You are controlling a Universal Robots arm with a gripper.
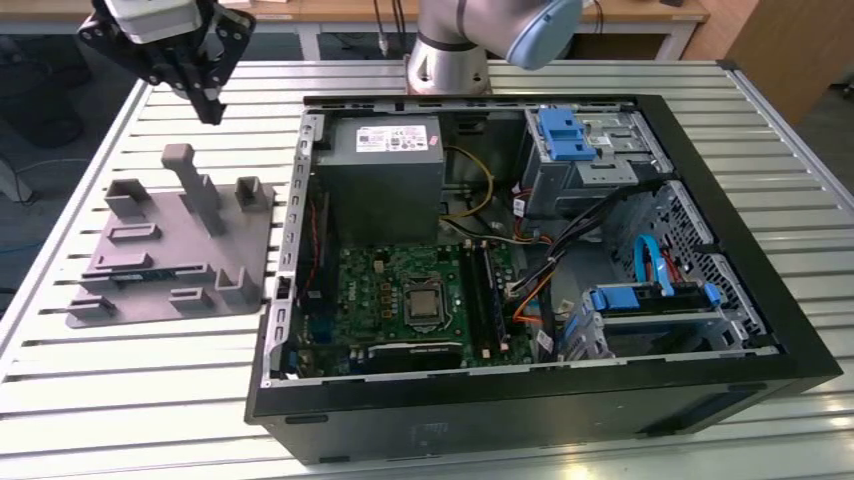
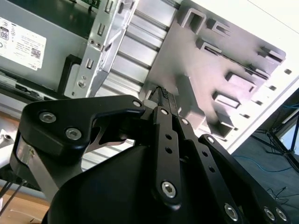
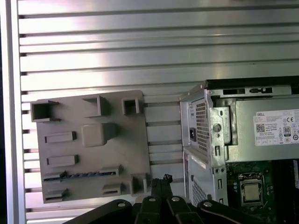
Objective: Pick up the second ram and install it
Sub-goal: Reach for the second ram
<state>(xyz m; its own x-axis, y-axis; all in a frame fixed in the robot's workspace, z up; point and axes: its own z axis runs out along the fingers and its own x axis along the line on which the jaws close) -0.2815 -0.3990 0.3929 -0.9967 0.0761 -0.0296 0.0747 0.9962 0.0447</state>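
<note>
The end effector (image 1: 208, 112) hangs above the slatted surface (image 1: 134, 400) at the exterior view's left of the open computer case (image 1: 534, 400), near the far edge of the grey fixture plate (image 1: 234, 235). Its 2 fingers are drawn together to a point with nothing between them; in both wrist views the tips (image 2: 163, 95) (image 3: 164, 179) are partly covered by the black linkage. The second ram (image 3: 79, 175) sits on edge in a long slot of the plate, seen in the first wrist view as a thin dark toothed line, its chips and label hidden. In the exterior view it (image 1: 138, 268) is a barely readable dark strip. The power supply (image 1: 380, 160) hides part of the motherboard (image 1: 387, 290), whose long slots are plain to see
</note>
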